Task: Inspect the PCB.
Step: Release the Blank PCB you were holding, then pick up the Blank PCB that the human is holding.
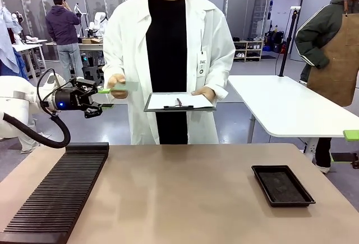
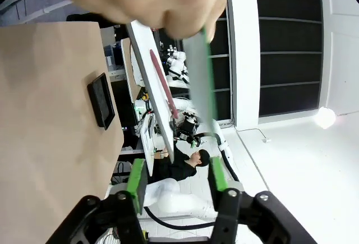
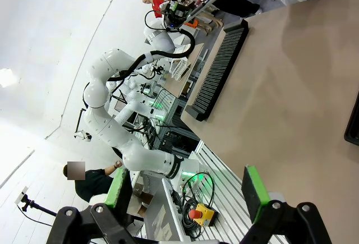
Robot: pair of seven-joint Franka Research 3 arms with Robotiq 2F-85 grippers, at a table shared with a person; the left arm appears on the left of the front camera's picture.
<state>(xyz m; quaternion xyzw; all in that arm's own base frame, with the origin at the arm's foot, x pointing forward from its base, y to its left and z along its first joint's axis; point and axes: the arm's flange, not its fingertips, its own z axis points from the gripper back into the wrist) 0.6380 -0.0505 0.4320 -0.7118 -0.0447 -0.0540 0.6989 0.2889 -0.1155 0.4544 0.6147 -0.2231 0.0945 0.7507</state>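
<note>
**Front view.** Shows the left gripper (image 1: 105, 98) raised past the far left corner of the bench (image 1: 179, 199), fingers level and pointing at the person. Shows the PCB (image 1: 131, 86) off the bench, pinched in the person's hand (image 1: 116, 81), near end just beside the upper green pad. Cannot settle contact from this angle. Shows a clipboard (image 1: 179, 101) with a pen, carried flat in the other hand (image 1: 205, 93).

**Left wrist view.** Resolves what the front leaves open: jaws apart, green pads (image 2: 136, 178) clamped on nothing. Shows the PCB edge-on beyond the fingertips, roughly in line with one pad and clear of both, top end under the blurred hand. Reads as a thin flat strip with a bright green rim and a pale grey face in glare.

**Right wrist view.** Shows the right gripper (image 3: 185, 190) with jaws wide apart, gripping nothing.

**On the bench.**
- Smooth matte tan top.
- Shallow black rectangular tray (image 1: 282, 185) with a raised rim, close to the right edge.
- Long black rack (image 1: 56, 196) of close parallel ribs, along the left edge from the far left corner.
</note>
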